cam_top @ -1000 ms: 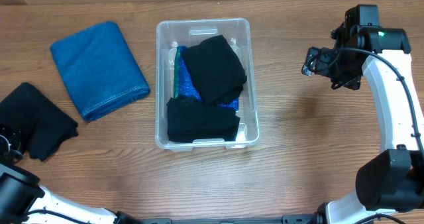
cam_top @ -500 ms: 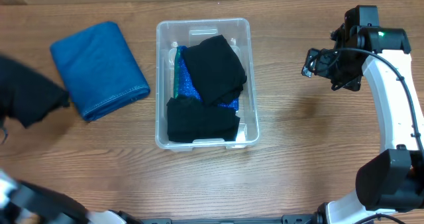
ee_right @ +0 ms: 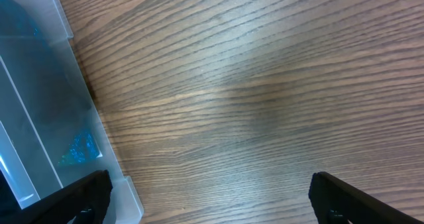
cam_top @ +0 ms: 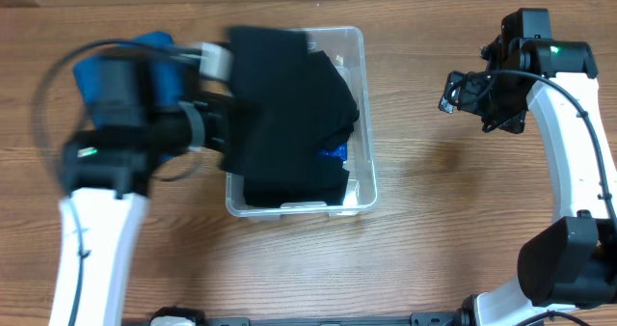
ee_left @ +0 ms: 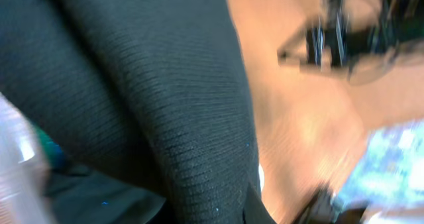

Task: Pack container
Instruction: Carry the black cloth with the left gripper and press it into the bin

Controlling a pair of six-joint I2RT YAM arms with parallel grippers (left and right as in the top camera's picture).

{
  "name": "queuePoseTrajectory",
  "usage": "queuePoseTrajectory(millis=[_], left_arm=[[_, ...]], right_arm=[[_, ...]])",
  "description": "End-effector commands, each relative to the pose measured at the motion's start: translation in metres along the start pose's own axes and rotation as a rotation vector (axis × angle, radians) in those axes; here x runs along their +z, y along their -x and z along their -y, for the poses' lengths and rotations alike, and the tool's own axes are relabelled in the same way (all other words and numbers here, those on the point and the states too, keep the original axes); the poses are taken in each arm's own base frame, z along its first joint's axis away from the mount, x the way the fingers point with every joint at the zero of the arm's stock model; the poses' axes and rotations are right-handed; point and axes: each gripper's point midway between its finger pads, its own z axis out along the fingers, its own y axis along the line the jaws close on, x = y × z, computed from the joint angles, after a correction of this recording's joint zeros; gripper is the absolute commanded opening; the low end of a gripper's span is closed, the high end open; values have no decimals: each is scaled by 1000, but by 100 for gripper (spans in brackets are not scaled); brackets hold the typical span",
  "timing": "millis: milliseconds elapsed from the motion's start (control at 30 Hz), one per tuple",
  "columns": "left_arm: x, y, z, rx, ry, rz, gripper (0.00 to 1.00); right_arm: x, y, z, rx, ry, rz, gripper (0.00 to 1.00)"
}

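The clear plastic container (cam_top: 359, 39) stands at the table's middle, with black clothes and a blue sparkly item (cam_top: 334, 152) inside. My left gripper (cam_top: 224, 123) is at the container's left wall, shut on a black knit cloth (cam_top: 280, 85) that hangs over the bin and covers much of it. That cloth covers the left and middle of the blurred left wrist view (ee_left: 146, 91), hiding the fingers. My right gripper (cam_top: 453, 90) is open and empty, to the right of the container. In the right wrist view (ee_right: 212, 204) it hovers over bare wood beside the container's corner (ee_right: 40, 118).
A folded blue denim cloth (cam_top: 89, 75) lies left of the container, mostly hidden under my left arm. The wooden table (cam_top: 434, 230) extends to the right and front of the bin.
My left arm has lifted the black cloth from the table's left edge and swung it right, over the container. The right arm has not moved.
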Motion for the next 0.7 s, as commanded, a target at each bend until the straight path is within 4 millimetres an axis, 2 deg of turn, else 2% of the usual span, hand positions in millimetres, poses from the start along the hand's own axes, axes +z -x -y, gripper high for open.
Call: queuePoseTrajectory(millis=[0,133,300,533,667], left_arm=[[50,-22,17,247,33,-137,4],[95,-47,14,286,62,-266,4],[120,-62,-1,258,77,-350,4],[124,-66,-14,286,127,-374,6],[118,-77,-20,264,152,-425,5]], right_arm=[[0,0,-1,-10,3,3,100],[0,-1,-1,-9,2,0,100],[0,-1,-1,-9,1,-2,100],[0,-1,-1,-9,1,-1,100],[0,-1,-1,-9,1,-2,100]])
